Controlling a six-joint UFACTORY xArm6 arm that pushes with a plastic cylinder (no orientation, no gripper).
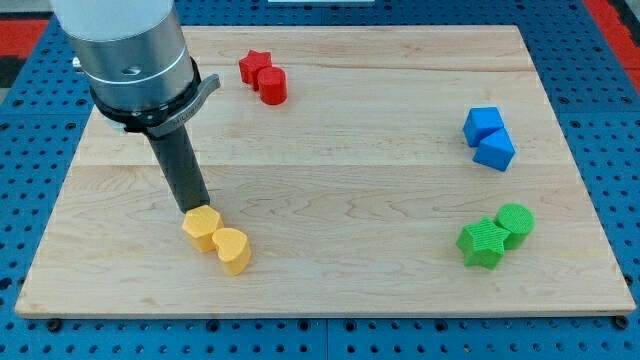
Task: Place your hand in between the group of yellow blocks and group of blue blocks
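Two yellow blocks lie touching at the view's lower left: a yellow hexagon (201,228) and a yellow heart (233,250). Two blue blocks touch at the view's right: a blue cube (484,124) above a blue triangular block (495,151). My tip (193,210) rests on the board right against the top edge of the yellow hexagon, far to the left of the blue blocks. The rod rises from it up and left into the arm's grey body (132,50).
A red star (254,67) and a red cylinder (273,85) touch near the view's top. A green star (482,243) and a green cylinder (516,224) touch at the lower right. The wooden board (340,190) lies on a blue perforated table.
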